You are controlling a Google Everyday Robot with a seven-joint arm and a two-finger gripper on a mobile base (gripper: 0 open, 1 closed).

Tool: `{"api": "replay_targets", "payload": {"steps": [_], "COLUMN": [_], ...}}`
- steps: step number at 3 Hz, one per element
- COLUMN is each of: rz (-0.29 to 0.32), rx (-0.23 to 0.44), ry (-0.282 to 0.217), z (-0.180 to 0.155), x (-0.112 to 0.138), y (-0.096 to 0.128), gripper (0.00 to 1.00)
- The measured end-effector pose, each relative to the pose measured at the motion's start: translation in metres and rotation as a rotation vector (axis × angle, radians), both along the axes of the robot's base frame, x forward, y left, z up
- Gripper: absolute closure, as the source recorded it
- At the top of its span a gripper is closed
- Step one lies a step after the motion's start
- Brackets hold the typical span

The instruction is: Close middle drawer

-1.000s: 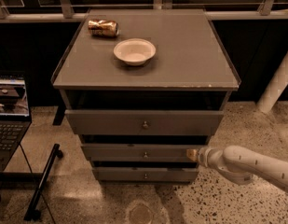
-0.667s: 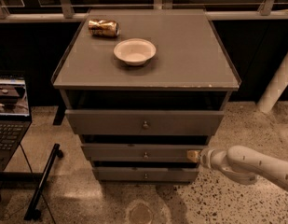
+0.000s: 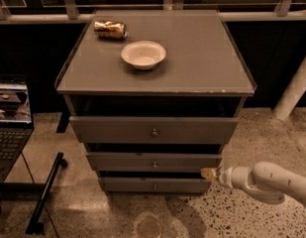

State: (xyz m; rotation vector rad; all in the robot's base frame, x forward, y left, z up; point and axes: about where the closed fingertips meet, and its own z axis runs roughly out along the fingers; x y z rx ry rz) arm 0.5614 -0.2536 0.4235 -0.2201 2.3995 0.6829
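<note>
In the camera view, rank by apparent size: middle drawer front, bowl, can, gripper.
1. middle drawer front
2. bowl
3. can
4. gripper, by that front's lower right corner
The can lies farther back, so 3 and 4 are unsure.

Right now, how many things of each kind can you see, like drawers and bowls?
Drawers: 3 (top drawer, middle drawer, bottom drawer)
Bowls: 1 (white bowl on the cabinet top)
Cans: 1 (can lying on its side)
Laptops: 1 (laptop at the left)
Grippers: 1 (gripper by the middle drawer's right end)
Total: 7
</note>
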Motion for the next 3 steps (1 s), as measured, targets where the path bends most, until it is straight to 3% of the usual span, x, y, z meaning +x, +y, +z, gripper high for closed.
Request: {"api": "replay_targets", "payload": {"steps": [3], "rz": [-0.002], "rx": [-0.002], "ry": [-0.001], "z": [-0.0003], "x": [0.0004], "y": [-0.0003], "gripper": [0.13]}}
